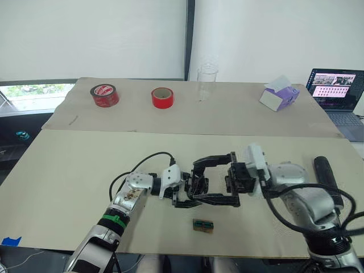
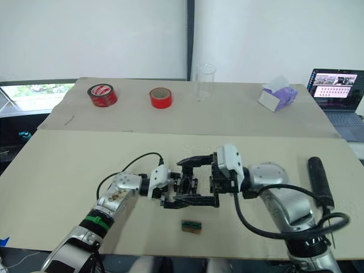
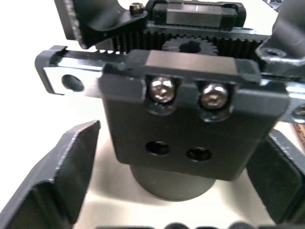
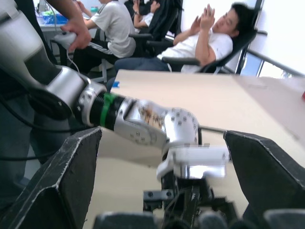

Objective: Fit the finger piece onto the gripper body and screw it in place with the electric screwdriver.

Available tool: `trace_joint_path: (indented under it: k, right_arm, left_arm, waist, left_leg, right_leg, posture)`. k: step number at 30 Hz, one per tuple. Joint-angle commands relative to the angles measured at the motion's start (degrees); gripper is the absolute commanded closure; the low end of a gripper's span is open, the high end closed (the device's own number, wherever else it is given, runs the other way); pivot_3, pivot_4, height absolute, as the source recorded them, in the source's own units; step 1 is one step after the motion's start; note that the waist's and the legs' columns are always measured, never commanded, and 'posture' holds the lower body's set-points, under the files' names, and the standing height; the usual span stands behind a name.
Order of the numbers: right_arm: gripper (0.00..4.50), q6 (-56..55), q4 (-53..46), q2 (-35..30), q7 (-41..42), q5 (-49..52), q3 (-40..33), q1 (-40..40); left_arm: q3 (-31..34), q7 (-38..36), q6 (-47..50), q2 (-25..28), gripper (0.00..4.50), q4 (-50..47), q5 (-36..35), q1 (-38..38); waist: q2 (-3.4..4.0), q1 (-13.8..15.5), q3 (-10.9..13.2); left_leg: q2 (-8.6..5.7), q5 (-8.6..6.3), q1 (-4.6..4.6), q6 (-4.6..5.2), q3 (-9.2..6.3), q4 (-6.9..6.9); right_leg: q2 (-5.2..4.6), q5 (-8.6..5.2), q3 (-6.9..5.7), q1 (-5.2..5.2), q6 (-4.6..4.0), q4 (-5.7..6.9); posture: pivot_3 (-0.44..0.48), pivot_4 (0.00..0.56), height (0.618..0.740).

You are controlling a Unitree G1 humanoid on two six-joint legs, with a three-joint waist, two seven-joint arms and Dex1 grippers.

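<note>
The gripper body, a black block with two screw heads, a toothed rack and a stubby cylinder underneath, stands mid-table. My left gripper is open; its fingers flank the body, with a gap showing on one side. Reaching in from the right, my right gripper is wide open and empty, its long fingers straddling both the body and the left wrist. Untouched at the table's right lies the electric screwdriver, a thick black cylinder. I cannot pick out the finger piece.
A tiny green-and-brown block lies near the front edge. At the back stand two red tape rolls, a clear cup, a purple-and-white box and a laptop. People sit beyond the table.
</note>
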Motion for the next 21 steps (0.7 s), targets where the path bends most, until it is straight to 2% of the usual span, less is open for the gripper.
trace_joint_path:
  k: [1,4,7,9,11,15,19,21]
  right_arm:
    - [0.00,1.78,-4.27,-2.66,-2.55,4.32,-6.90,1.20]
    - [0.00,1.88,-5.77,-5.27,-6.79,4.26,-15.06,5.94]
    - [0.00,-0.67,-6.22,-6.79,-9.47,0.95,-24.95,14.72]
    - [0.00,-1.38,-6.78,-4.45,-13.75,0.74,-33.26,20.93]
    - [0.00,-4.67,-6.33,-2.35,-14.27,-1.98,-40.11,28.50]
    - [0.00,-8.13,-5.29,4.15,-14.66,-0.79,-51.11,41.85]
    - [0.00,-13.11,-4.11,10.98,-16.11,-0.82,-58.19,51.47]
    - [0.00,-15.63,-3.68,14.87,-16.74,-1.31,-59.46,55.59]
  left_arm:
    - [2.12,-0.37,-0.41,3.01,0.01,-0.41,-0.70,2.11]
    - [6.02,-3.52,1.52,6.20,0.01,-5.91,-6.62,4.83]
    - [10.94,-5.10,3.34,10.08,0.01,-12.09,-12.05,7.88]
    - [13.95,-6.30,5.12,12.94,0.01,-16.29,-15.49,10.21]
    - [16.86,-5.80,7.53,14.79,0.01,-20.07,-18.67,11.55]
    - [20.04,-6.64,16.24,19.08,0.01,-26.60,-25.08,11.04]
    - [21.43,-6.02,22.87,21.16,0.01,-31.25,-29.96,7.00]
    - [21.04,-6.26,23.48,21.50,0.01,-32.48,-30.04,5.29]
  waist:
    - [0.00,-0.05,0.00]
    - [-0.03,-0.39,0.03]
    - [-0.05,-0.14,0.08]
    - [0.01,0.27,0.13]
    - [0.01,0.90,0.13]
    - [0.09,1.69,0.18]
    - [0.29,1.43,0.26]
    - [0.30,1.34,0.25]
  left_leg:
    - [0.00,0.00,-0.01,0.00,0.00,0.00]
    - [0.04,0.01,-0.01,-0.03,0.01,-0.15]
    - [0.04,0.07,-0.04,-0.14,0.01,-0.35]
    - [0.04,0.09,-0.07,-0.17,-0.01,-0.38]
    - [0.01,0.09,-0.17,-0.17,-0.07,-0.37]
    - [-0.06,0.03,-0.12,-0.08,-0.08,-0.34]
    - [-0.08,0.01,0.02,-0.14,-0.06,-0.34]
    - [-0.06,-0.16,0.09,-0.59,-0.06,-0.36]
  right_leg:
    - [0.00,0.00,-0.01,-0.02,0.01,0.00]
    - [0.02,0.02,0.00,-0.08,-0.09,-0.02]
    - [0.07,-0.02,-0.01,-0.17,-0.16,-0.03]
    - [0.10,-0.07,-0.02,-0.18,-0.15,-0.02]
    - [0.07,-0.10,-0.06,-0.18,-0.10,-0.06]
    - [-0.02,-0.39,-0.08,-0.04,0.41,-0.09]
    - [-0.01,-0.42,0.15,0.00,0.40,-0.04]
    - [0.03,-0.60,0.20,0.02,0.09,-0.03]
  posture:
    - [0.000,0.150,0.740]
    - [0.000,0.150,0.740]
    - [0.000,0.150,0.740]
    - [0.000,0.150,0.740]
    - [0.000,0.150,0.740]
    - [0.000,0.150,0.740]
    - [0.000,0.150,0.740]
    - [0.000,0.150,0.740]
